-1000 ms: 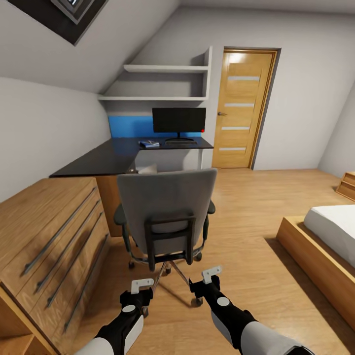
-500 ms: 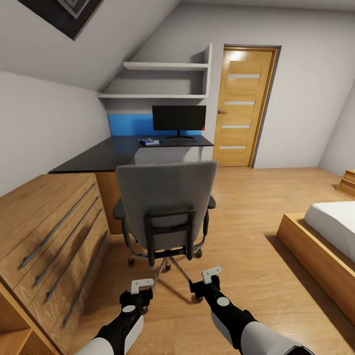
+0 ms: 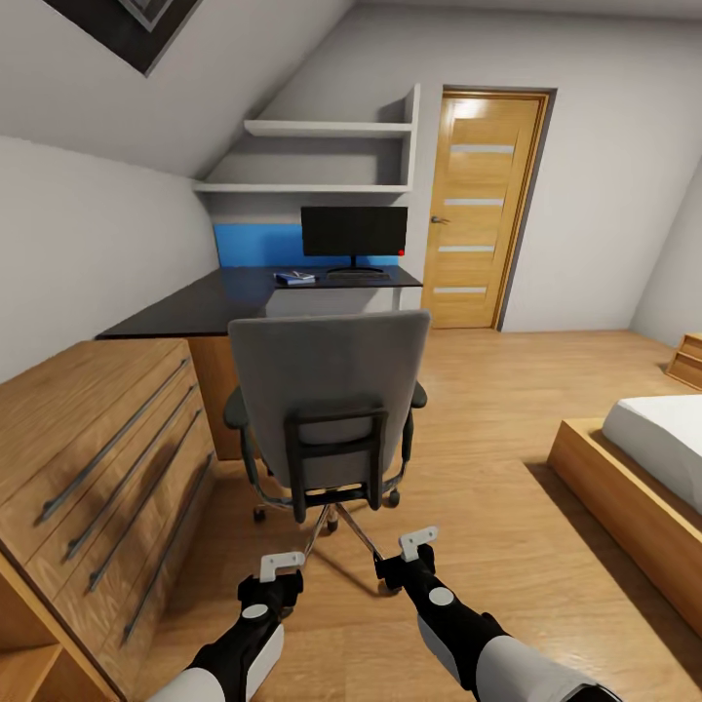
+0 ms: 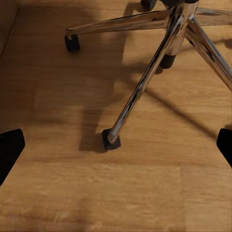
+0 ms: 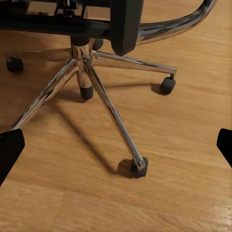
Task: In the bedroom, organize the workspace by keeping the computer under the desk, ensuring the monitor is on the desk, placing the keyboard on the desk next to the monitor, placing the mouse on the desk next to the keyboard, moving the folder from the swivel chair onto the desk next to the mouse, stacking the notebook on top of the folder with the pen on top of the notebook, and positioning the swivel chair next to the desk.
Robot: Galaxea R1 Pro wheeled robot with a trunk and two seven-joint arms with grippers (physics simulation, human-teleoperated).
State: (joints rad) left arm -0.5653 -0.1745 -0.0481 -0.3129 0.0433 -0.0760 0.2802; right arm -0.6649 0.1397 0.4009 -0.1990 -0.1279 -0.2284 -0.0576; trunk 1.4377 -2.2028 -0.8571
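Wood floor, grey tall-backed swivel chair (image 3: 327,390), chrome legs, black castors

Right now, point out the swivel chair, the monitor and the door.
swivel chair (image 3: 327,366), head view, grey backrest.
monitor (image 3: 353,231), head view, black screen.
door (image 3: 480,210), head view, wooden panel.

The swivel chair (image 3: 327,400) has a plain grey back, a black frame and chrome legs with black castors. Beyond it, the desk (image 3: 210,307) is black-topped, the monitor (image 3: 354,232) black-faced with a red dot at its near-right corner. Behind it runs a bright blue wall panel (image 3: 257,245). The floor (image 3: 487,468), door (image 3: 485,210) and dresser (image 3: 93,439) on the left are warm honey wood with grain; the walls are pale grey.
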